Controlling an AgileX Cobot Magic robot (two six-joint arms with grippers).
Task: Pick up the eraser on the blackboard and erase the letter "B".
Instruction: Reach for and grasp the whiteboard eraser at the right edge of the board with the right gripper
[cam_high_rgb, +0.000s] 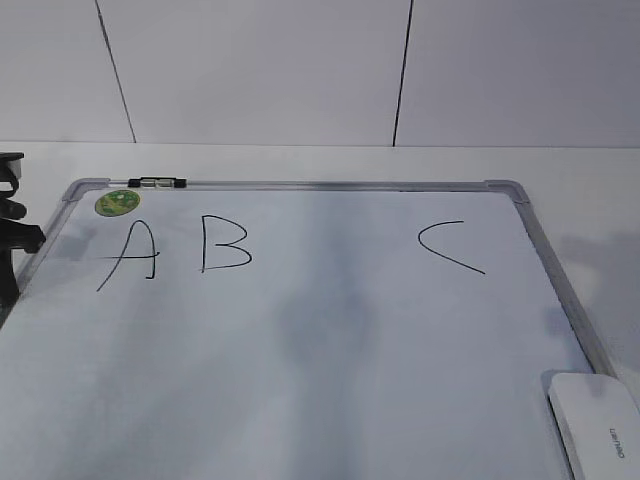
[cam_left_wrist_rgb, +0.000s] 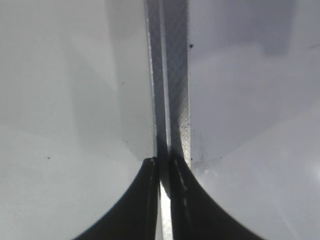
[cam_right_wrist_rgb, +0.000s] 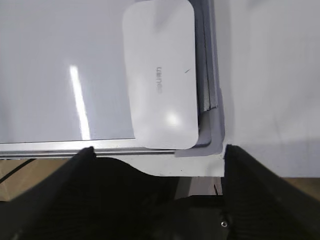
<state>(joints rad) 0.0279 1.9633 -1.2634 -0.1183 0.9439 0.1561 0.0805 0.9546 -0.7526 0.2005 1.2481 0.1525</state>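
While the eraser (cam_high_rgb: 597, 423) lies flat at the near right corner of the blackboard (cam_high_rgb: 330, 390), neither gripper touches it. In the exterior view the white block sits just inside the silver frame, its small grey lettering facing up, well apart from the letter "B" (cam_high_rgb: 224, 244), which stands toward the far left of the board between the "A" (cam_high_rgb: 131, 254) and the "C" (cam_high_rgb: 450, 246). A round green sticker (cam_high_rgb: 117, 203) sits in the far left corner, and a small black-and-silver marker (cam_high_rgb: 158, 182) rests on the far frame just beside it. From the right wrist view the eraser (cam_right_wrist_rgb: 160, 75) lies ahead of the right gripper (cam_right_wrist_rgb: 159, 155) and roughly centred between its two dark fingers (cam_right_wrist_rgb: 260, 185) — the jaws are spread wide, wider than the block, with its near edge just beyond the fingertips and overhanging the board's near frame. The left gripper (cam_left_wrist_rgb: 164, 172) hangs over the left edge of the board; in its wrist view the two fingers nearly meet, leaving only a thin slit, with the frame (cam_left_wrist_rgb: 172, 90) running straight away from the tips and nothing held between them. In the exterior view only a dark part of the left arm (cam_high_rgb: 14, 235) shows at the left edge, far from the eraser.
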